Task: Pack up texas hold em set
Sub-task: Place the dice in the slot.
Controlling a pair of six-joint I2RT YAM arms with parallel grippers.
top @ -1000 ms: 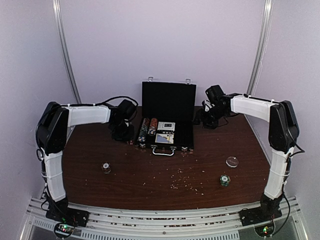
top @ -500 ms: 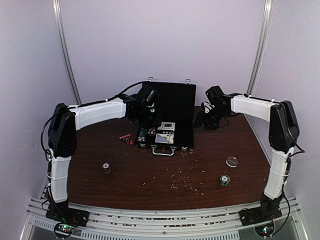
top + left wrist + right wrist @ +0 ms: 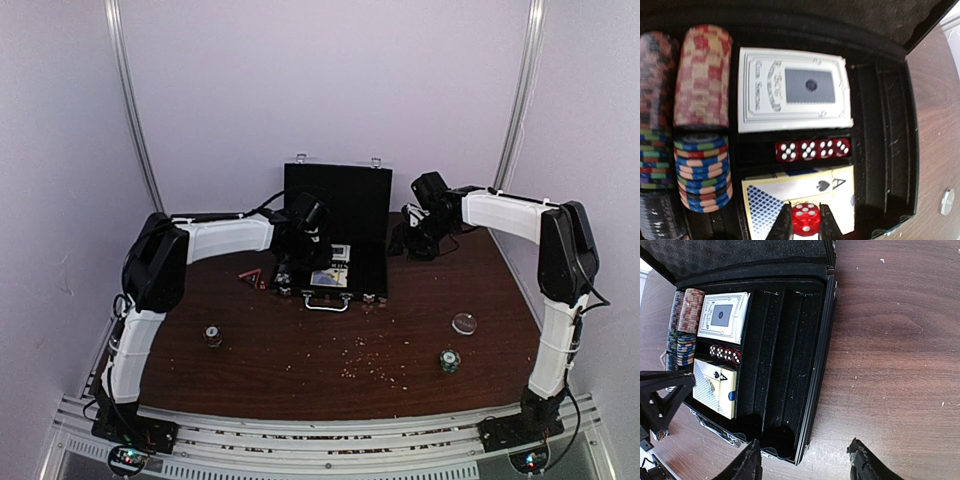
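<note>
One red die (image 3: 805, 221) clenched between the left end effector (image 3: 805, 207) fingers, bottom centre of the left wrist view, right over the ace-of-spades card deck (image 3: 785, 195). Top view: the black case (image 3: 372, 262) lies open at centre-back of the desk (image 3: 300, 350), lid (image 3: 337, 195) upright. Inside, left wrist view: silver-backed card deck (image 3: 792, 90) upper middle, row of four red dice (image 3: 812, 149) in the slot just below it, chip columns at left, with red/cream chips (image 3: 702, 75) above blue/orange chips (image 3: 702, 172). Right end effector (image 3: 805, 465) released, fingers spread wide and gripping nothing, at the bottom of the right wrist view over the case's corner and bare desk. Loose on the desk, lower right of the top view: short chip stack (image 3: 449, 360) and clear round piece (image 3: 464, 323). Small item (image 3: 212, 335) lower left, too small to tell what.
</note>
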